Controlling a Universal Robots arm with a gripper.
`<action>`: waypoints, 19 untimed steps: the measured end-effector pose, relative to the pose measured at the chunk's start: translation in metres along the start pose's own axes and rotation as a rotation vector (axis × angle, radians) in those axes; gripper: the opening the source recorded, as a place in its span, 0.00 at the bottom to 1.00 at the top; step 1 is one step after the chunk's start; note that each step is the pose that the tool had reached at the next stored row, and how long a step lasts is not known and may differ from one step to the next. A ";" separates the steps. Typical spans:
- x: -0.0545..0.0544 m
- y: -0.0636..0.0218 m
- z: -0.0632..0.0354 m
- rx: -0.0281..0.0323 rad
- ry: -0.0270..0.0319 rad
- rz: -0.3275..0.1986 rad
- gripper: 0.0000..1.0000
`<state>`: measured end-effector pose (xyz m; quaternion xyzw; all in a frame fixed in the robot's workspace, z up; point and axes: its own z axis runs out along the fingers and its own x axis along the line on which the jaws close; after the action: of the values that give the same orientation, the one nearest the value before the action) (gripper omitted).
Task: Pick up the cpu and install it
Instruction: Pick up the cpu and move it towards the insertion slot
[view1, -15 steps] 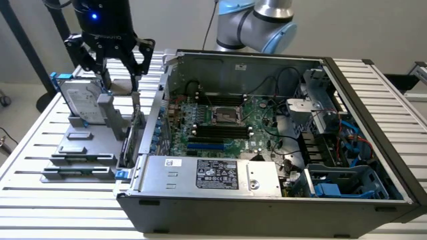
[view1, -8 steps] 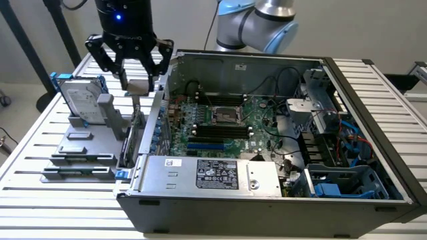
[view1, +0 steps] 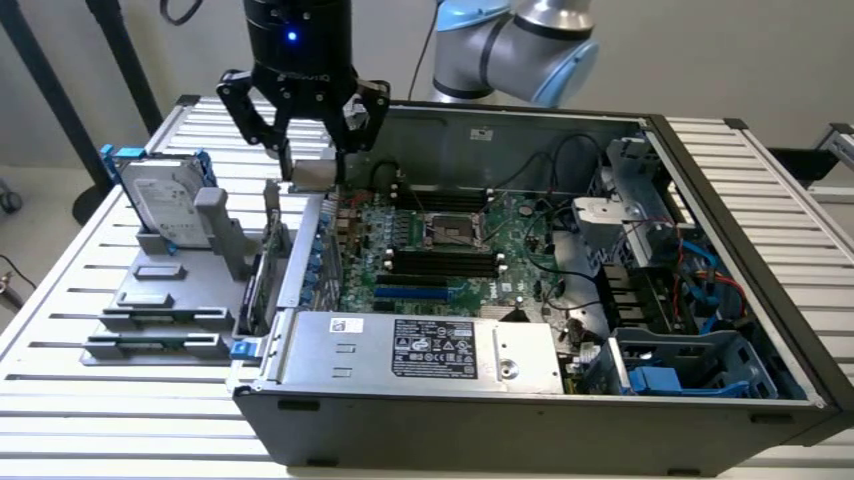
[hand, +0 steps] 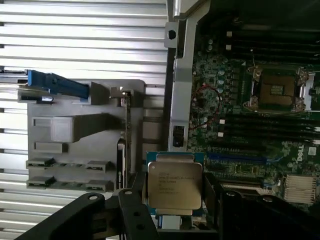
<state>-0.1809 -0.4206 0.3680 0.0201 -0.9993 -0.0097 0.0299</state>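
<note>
Pincer (view1: 315, 160) is clamped on the cpu (hand: 174, 185) by its edges, hanging near the case (view1: 534, 425) wall at the exterior view's left. The socket (hand: 275, 90) sits well apart. I'd keep the chip dead flat and match corners, no forcing.

Light falls evenly from overhead in the exterior view. The white slatted table (view1: 54, 340) at eight o'clock is bright, nearly washed out. The computer case (view1: 534, 405) stays dim inside, with its deepest shadow at four o'clock. A blue indicator light (view1: 290, 36) glows at twelve o'clock, above the gripper (view1: 314, 165). My wrist view is darker and grainy: the motherboard (hand: 240, 125) sinks into murk, the cpu (hand: 175, 185) gives a pale sheen, and the fingers (hand: 136, 215) are soft black silhouettes.
</note>
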 end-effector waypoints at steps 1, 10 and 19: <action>-0.005 -0.0002 -0.0003 -0.0002 0.0000 0.000 0.55; -0.045 -0.0015 -0.0027 -0.0006 0.0000 0.000 0.55; -0.088 0.0125 0.0065 0.0013 0.0001 0.000 0.55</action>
<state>-0.0944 -0.4045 0.3566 0.0200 -0.9993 -0.0091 0.0300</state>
